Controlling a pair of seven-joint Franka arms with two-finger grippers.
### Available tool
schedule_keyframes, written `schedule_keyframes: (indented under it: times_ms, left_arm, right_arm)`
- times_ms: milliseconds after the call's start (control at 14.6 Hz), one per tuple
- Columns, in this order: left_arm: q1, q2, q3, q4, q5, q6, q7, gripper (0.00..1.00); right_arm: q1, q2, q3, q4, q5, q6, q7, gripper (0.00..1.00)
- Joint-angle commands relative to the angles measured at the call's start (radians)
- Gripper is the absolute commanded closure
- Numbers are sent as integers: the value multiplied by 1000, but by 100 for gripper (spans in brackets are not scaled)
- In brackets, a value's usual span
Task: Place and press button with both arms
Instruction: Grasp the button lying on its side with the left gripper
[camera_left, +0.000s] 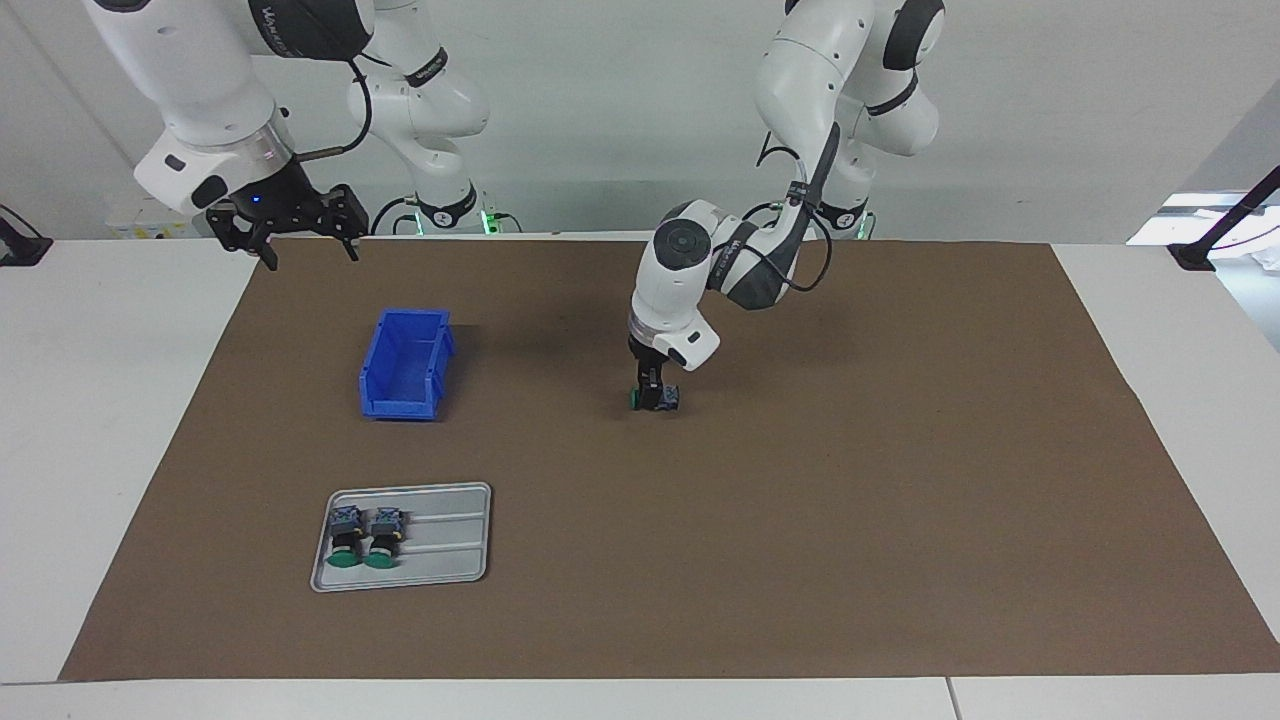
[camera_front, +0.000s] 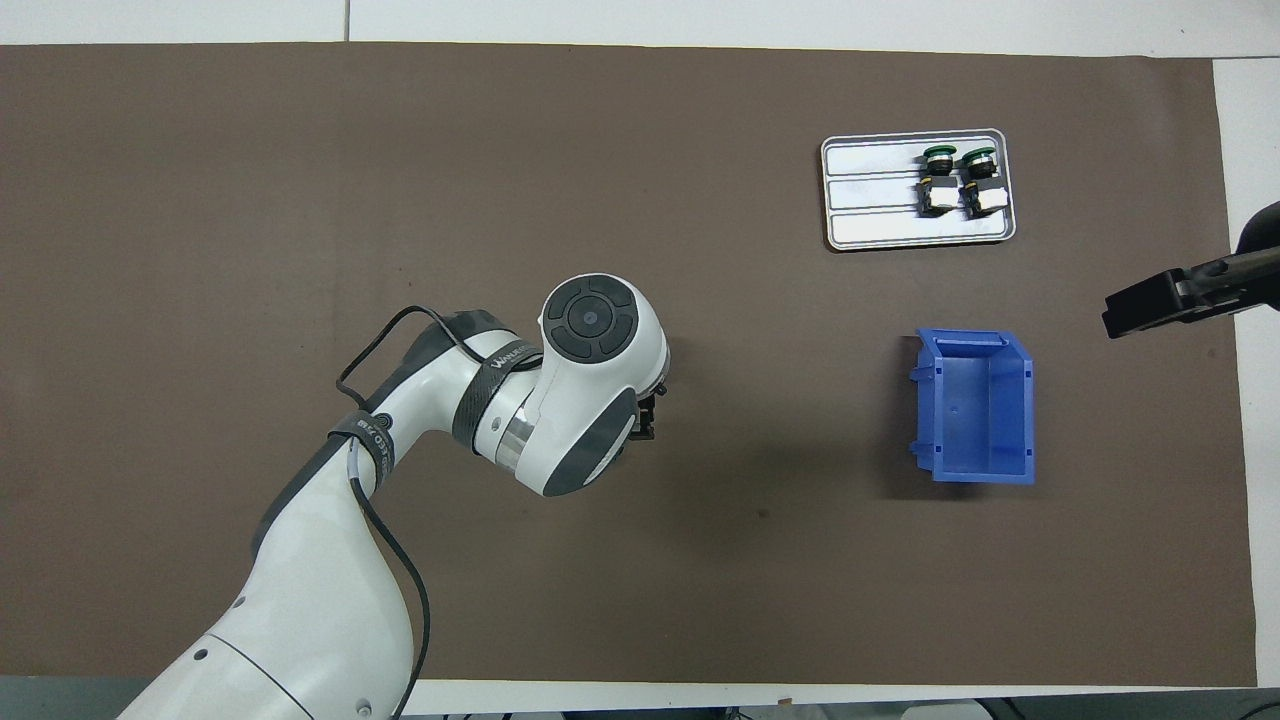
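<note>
Brown mat (camera_left: 800, 500): I see the button (camera_left: 655, 398) lying mid-mat between my left gripper (camera_left: 656, 393) fingers; whether they grip, I cannot tell. Right gripper (camera_left: 295, 225) waits spread. Button seems light, rigid; grasp its black body.

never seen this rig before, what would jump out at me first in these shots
The left arm bends low over the middle of the brown mat, its left gripper down at a green-capped button on the mat. Toward the right arm's end, an empty blue bin sits nearer the robots than a grey tray with two more buttons. The right gripper waits raised.
</note>
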Motion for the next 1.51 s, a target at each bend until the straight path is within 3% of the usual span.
schedule_keyframes:
  times_ms: [0,342,479,890,1233,1438]
  left_arm:
    - [-16,9,18,13,-12,16,-16,10]
    - [-16,37,18,19,-4,36,-13,21]
    - [-12,38,16,25,-4,33,-13,39]
    - [-9,41,18,41,-1,34,-10,77]
    - [9,31,21,56,-7,33,-5,82]
    - [41,-29,18,32,-12,29,-4,82]
  right_arm:
    - [-15,-19,-1,-36,38,29,-30,1]
    - [-14,-20,-3,-34,41,21,-21,1]
    - [-12,-20,-1,-33,41,19,-22,1]
    - [-14,-22,-3,-33,41,19,-22,1]
    - [-14,-22,-3,-33,41,19,-22,1]
    - [-14,-22,-3,-33,41,19,-21,1]
